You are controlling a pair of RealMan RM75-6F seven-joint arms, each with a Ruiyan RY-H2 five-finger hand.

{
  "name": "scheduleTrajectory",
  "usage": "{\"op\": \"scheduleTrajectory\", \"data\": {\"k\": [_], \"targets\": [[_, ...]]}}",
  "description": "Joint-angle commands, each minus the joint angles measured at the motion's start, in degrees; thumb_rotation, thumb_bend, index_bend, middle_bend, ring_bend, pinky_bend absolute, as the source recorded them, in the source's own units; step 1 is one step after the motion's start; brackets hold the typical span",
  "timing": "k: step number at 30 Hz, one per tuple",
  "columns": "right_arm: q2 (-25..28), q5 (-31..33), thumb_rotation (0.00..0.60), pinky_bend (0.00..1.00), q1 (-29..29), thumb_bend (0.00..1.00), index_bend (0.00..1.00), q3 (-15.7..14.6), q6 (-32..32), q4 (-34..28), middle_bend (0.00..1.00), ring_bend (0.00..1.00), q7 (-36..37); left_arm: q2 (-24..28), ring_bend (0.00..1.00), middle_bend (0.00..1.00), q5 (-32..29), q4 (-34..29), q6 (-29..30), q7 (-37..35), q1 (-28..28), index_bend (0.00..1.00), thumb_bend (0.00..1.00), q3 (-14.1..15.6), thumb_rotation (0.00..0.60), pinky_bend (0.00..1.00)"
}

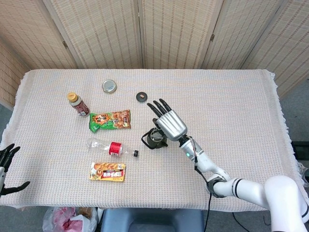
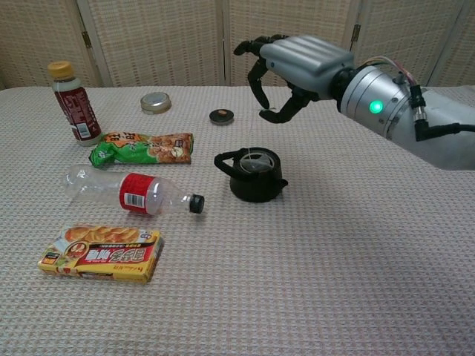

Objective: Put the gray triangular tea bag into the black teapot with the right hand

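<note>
The black teapot (image 1: 155, 138) (image 2: 254, 176) stands mid-table with its lid off. The gray triangular tea bag (image 2: 256, 161) lies inside its opening, down below the rim. My right hand (image 1: 169, 122) (image 2: 297, 67) hovers just above and to the right of the pot, fingers curled downward, thumb and a finger close together as on the bag's thin string. In the head view the hand covers only the upper right part of the pot. My left hand (image 1: 6, 169) sits off the table's near left corner, fingers spread, holding nothing.
The small black teapot lid (image 1: 142, 96) (image 2: 221, 116) lies behind the pot. Left of the pot are a green snack bag (image 2: 142, 147), a lying clear bottle (image 2: 130, 192), a yellow snack box (image 2: 100, 254), a brown drink bottle (image 2: 74, 104) and a metal cap (image 2: 155, 102).
</note>
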Motion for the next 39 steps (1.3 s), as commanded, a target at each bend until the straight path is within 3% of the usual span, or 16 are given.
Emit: {"op": "scheduleTrajectory", "data": {"k": [1, 7, 15, 17, 20, 22, 24, 27, 32, 36, 39], "targets": [[-1.0, 2.2, 0.600, 0.00, -0.8, 0.28, 0.67, -0.1, -2.0, 4.8, 0.07, 0.00, 2.9, -0.1, 0.00, 0.00, -0.1, -0.1, -0.2, 0.3, -0.1, 0.00, 0.13, 0.0, 0.600, 0.07], [-3.5, 3.3, 0.600, 0.00, -0.4, 0.28, 0.67, 0.3, -5.1, 13.1, 0.07, 0.00, 8.9, -0.5, 0.00, 0.00, -0.8, -0.3, -1.2, 1.6, -0.6, 0.00, 0.13, -0.2, 0.600, 0.07], [-6.5, 1.1, 0.600, 0.00, -1.2, 0.26, 0.66, -2.3, -6.7, 19.9, 0.06, 0.00, 15.7, -0.8, 0.00, 0.00, -1.9, -0.4, -2.5, 2.4, -1.2, 0.00, 0.13, -0.4, 0.600, 0.07], [-6.7, 1.0, 0.600, 0.00, -1.6, 0.24, 0.61, -2.7, -6.9, 20.7, 0.05, 0.00, 15.9, -0.8, 0.00, 0.00, -1.9, -0.4, -2.4, 2.5, -1.1, 0.00, 0.13, -0.4, 0.600, 0.07], [-5.0, 2.6, 0.600, 0.00, -2.6, 0.22, 0.37, -3.4, -9.9, 19.6, 0.01, 0.00, 13.3, -0.8, 0.00, 0.00, -1.9, -0.3, -2.4, 2.3, -1.1, 0.00, 0.13, -0.4, 0.600, 0.07], [-2.6, 5.5, 0.600, 0.00, -3.2, 0.21, 0.11, -3.3, -13.3, 16.8, 0.00, 0.00, 9.2, -0.7, 0.00, 0.00, -1.8, -0.2, -2.3, 2.1, -1.0, 0.00, 0.13, -0.3, 0.600, 0.07], [0.9, 9.7, 0.600, 0.00, -3.9, 0.21, 0.01, -2.9, -15.8, 12.5, 0.00, 0.00, 2.5, -0.7, 0.00, 0.00, -1.7, -0.2, -1.9, 1.9, -0.9, 0.00, 0.13, -0.4, 0.600, 0.07], [6.3, 15.8, 0.600, 0.00, -5.4, 0.21, 0.00, -1.5, -14.9, 3.8, 0.00, 0.00, -5.9, -0.6, 0.00, 0.00, -1.2, -0.2, -1.6, 1.5, -0.8, 0.00, 0.13, -0.2, 0.600, 0.07], [17.4, 17.5, 0.600, 0.00, -6.6, 0.22, 0.00, 0.7, -13.6, -15.1, 0.00, 0.00, -6.3, -0.7, 0.00, 0.00, -0.4, -0.5, -1.1, 1.8, -0.8, 0.00, 0.13, -0.1, 0.600, 0.07], [26.9, 20.7, 0.600, 0.02, -4.3, 0.46, 0.00, -0.4, -16.0, -28.1, 0.00, 0.01, -14.6, -1.1, 0.00, 0.00, 1.1, -0.2, 0.5, 1.8, -0.7, 0.00, 0.13, -0.1, 0.600, 0.07], [32.1, 27.4, 0.600, 0.21, -1.2, 0.55, 0.00, -1.8, -16.5, -35.7, 0.00, 0.17, -22.7, -1.4, 0.00, 0.00, 1.7, 0.4, 1.6, 1.5, -0.4, 0.00, 0.13, -0.2, 0.600, 0.07]]}}
